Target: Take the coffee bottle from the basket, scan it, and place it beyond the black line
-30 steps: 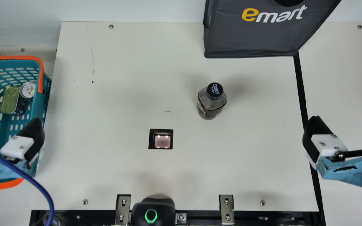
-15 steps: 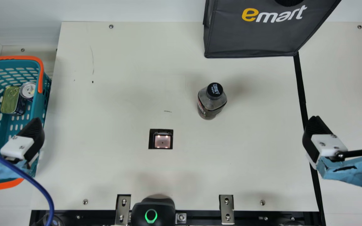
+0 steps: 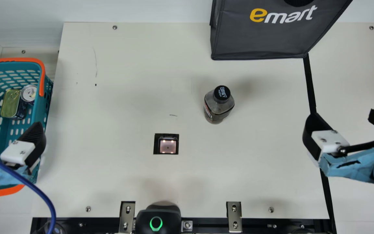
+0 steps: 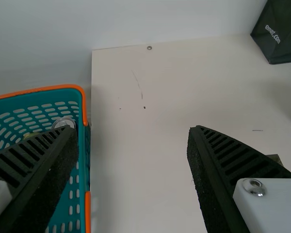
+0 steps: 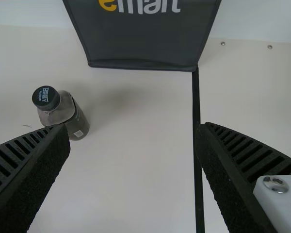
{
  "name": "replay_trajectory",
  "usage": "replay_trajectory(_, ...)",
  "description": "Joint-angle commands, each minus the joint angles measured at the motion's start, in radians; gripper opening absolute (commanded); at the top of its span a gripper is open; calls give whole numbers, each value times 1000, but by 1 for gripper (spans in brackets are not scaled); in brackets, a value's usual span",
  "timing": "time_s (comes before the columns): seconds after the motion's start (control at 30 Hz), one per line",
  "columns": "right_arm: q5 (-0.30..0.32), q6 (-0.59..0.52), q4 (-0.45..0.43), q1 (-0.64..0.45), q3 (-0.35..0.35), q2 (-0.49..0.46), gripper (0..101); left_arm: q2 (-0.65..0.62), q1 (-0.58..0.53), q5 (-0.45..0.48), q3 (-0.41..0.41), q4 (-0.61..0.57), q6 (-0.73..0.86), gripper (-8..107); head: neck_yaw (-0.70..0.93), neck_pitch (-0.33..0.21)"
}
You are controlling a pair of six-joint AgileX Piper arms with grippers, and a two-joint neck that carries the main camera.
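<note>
Black device with green ring (image 3: 156, 221), one, at the near edge of the table (image 3: 125, 182). Metal brackets, two, at the same edge: one (image 3: 128, 216) just beside the device, the other (image 3: 234, 216) apart from it. Blue cable (image 3: 44, 196), one, crossing in front of the left gripper. Grippers, two: left gripper (image 3: 15, 122), wide open, empty, at the basket; whether it touches the rim, cannot tell. Right gripper (image 3: 343, 114), likewise wide open and empty, one finger (image 3: 312, 130) overlapping the black line in the main view. Scanner (image 3: 168, 146), one, square, lit, set in a black surround. Basket (image 3: 38, 110), one, teal with orange trim, containing two items: one tin (image 3: 10, 103) with gold lid, one round can (image 3: 29, 93) just beside it. Coffee bottle (image 3: 218, 105), one, black-capped, upright on the table between scanner and bag, on the scanner's side of the line. Black line (image 3: 309, 84), one, running from near edge to bag. Bag (image 3: 258, 39), one, dark grey, at the far edge.
</note>
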Motion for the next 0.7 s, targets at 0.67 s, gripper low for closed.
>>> replay_trajectory(0.67, 1, 169, -138, 333, -32, 195, 91, 0, 0, 0, 0, 0, 0, 90, 2, -26)
